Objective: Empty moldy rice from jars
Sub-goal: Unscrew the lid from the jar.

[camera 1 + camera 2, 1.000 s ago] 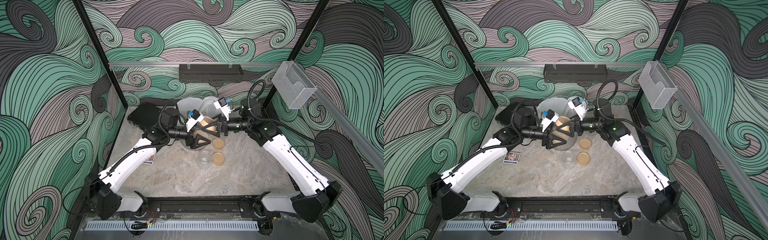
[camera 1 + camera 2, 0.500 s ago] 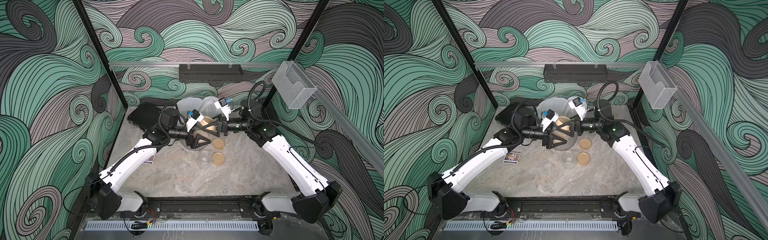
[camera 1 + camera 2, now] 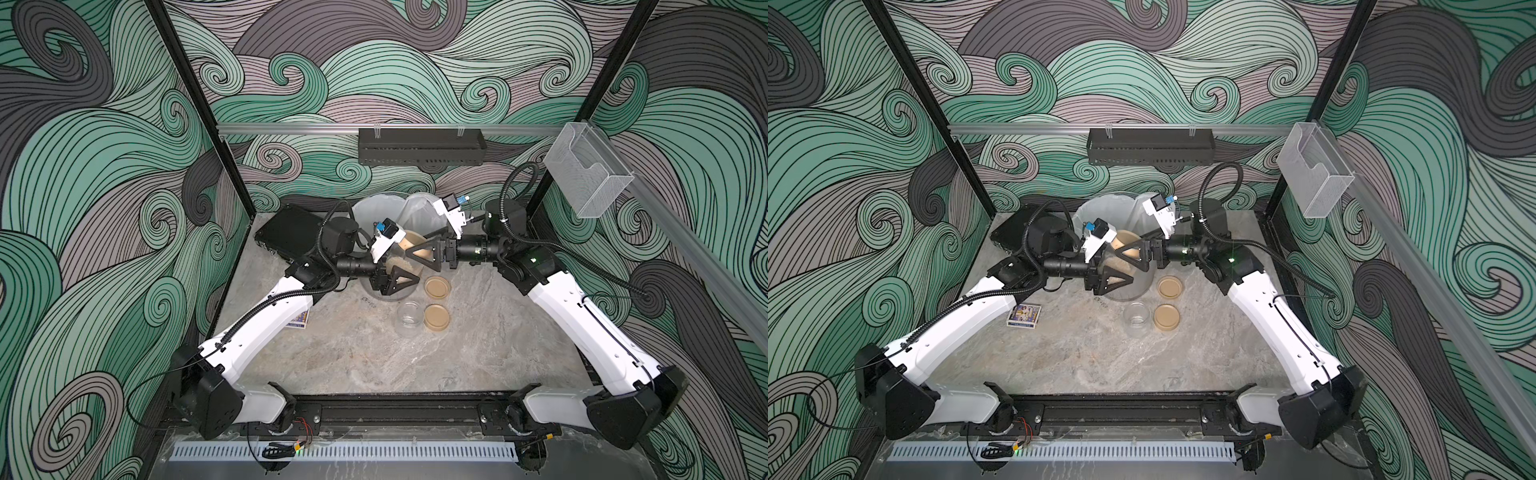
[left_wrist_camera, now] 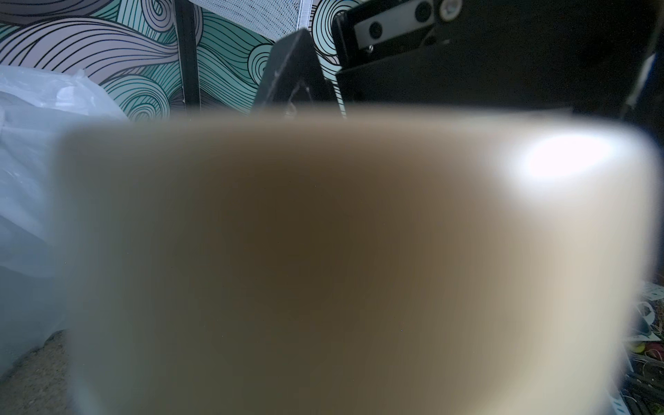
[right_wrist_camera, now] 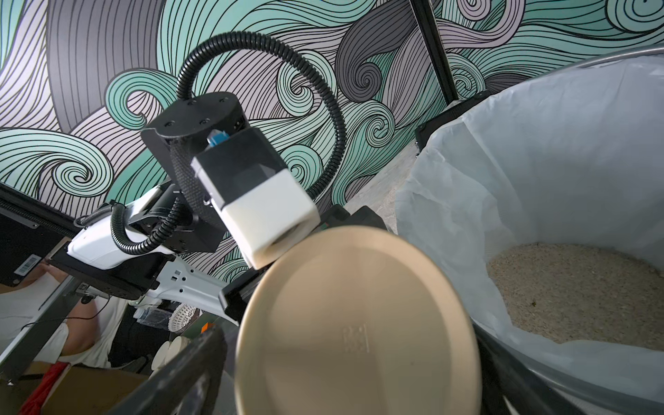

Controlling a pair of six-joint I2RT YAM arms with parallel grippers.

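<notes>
Above the lined wastebasket [image 3: 374, 210], the left claw [image 3: 397, 282] is clamping a tilted jar [image 3: 393, 262] holding moldy rice [image 3: 1122, 266]. The right claw [image 3: 422, 249], wider than a second ago, is straddling the tan lid [image 5: 355, 323] without gripping it, probably resetting for another unscrewing turn.

Left wrist view: lid [image 4: 323, 251] blurred, fills frame. Both top views: jar [image 3: 394, 262] mostly hidden; card [image 3: 300, 321] half under left arm [image 3: 266, 328].
</notes>
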